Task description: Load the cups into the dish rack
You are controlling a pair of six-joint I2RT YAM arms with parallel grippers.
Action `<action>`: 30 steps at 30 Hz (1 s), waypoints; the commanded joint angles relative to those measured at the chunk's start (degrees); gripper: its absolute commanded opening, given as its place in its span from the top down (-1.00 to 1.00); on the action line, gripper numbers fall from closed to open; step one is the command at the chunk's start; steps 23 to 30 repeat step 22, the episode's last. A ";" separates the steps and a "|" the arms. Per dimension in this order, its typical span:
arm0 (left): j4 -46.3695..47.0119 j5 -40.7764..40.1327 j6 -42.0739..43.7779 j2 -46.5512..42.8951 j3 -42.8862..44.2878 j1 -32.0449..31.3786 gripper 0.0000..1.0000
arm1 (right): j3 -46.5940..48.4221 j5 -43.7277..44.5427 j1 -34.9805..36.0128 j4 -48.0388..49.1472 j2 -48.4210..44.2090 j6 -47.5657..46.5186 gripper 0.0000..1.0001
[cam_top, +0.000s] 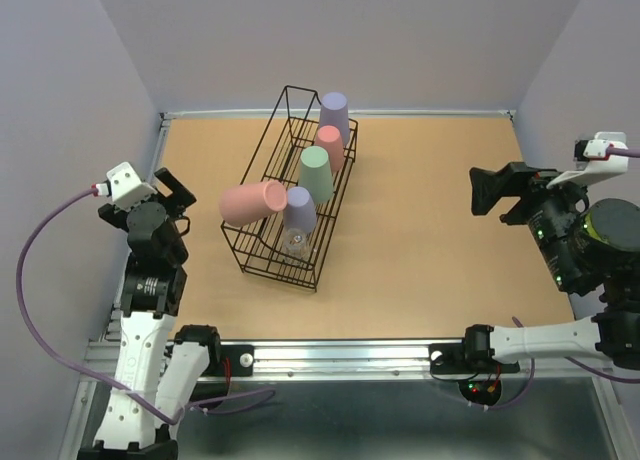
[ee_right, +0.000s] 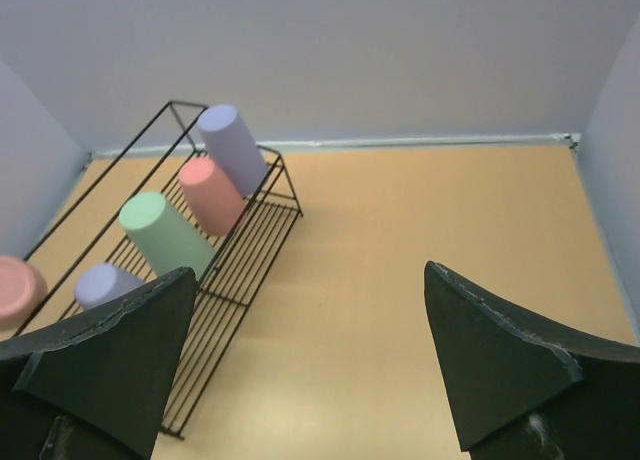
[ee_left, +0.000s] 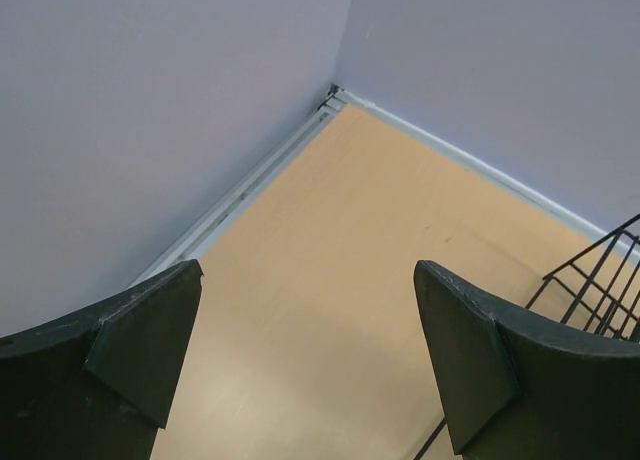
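**Fig.** My left gripper [ee_left: 308,345] and right gripper [ee_right: 310,350] hang wide open, empty. A salmon-pink plastic tumbler [cam_top: 253,202] lies sideways on the left rim of the long black wire dish rack [ee_right: 235,290] (five others [cam_top: 316,170] rest inside). In my judgement, the left should grip its wall squarely and seat it mouth-down.

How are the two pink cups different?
The near pink cup lies on its side across the rack's left edge, sticking out; the far pink cup sits base-up in the row, between the green cup and a purple cup. Both are the same salmon pink.
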 commanded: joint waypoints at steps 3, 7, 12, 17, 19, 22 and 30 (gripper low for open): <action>19.54 2.68 1.65 -5.65 -12.83 0.23 -0.97 | -0.61 -8.64 0.32 -9.32 0.57 9.62 -1.00; 32.98 2.07 4.30 -6.45 -21.90 0.23 -0.97 | -2.55 -10.05 0.32 -9.93 -0.14 12.78 -1.00; 44.78 -2.32 5.36 -3.04 -29.29 0.23 -0.97 | 0.60 -12.34 0.32 -10.73 1.61 15.95 -1.00; 49.88 -2.16 4.74 1.36 -32.45 0.23 -0.97 | 6.74 -10.34 0.23 -12.74 5.56 19.63 -1.00; 53.03 -1.71 5.00 3.03 -33.51 0.23 -0.97 | 7.90 -10.40 0.23 -12.84 6.62 19.91 -1.00; 57.97 -1.45 5.79 4.53 -35.79 0.23 -0.97 | 7.74 -9.27 0.32 -12.84 7.51 19.12 -1.00; 57.97 -1.45 5.79 4.53 -35.79 0.23 -0.97 | 7.74 -9.27 0.32 -12.84 7.51 19.12 -1.00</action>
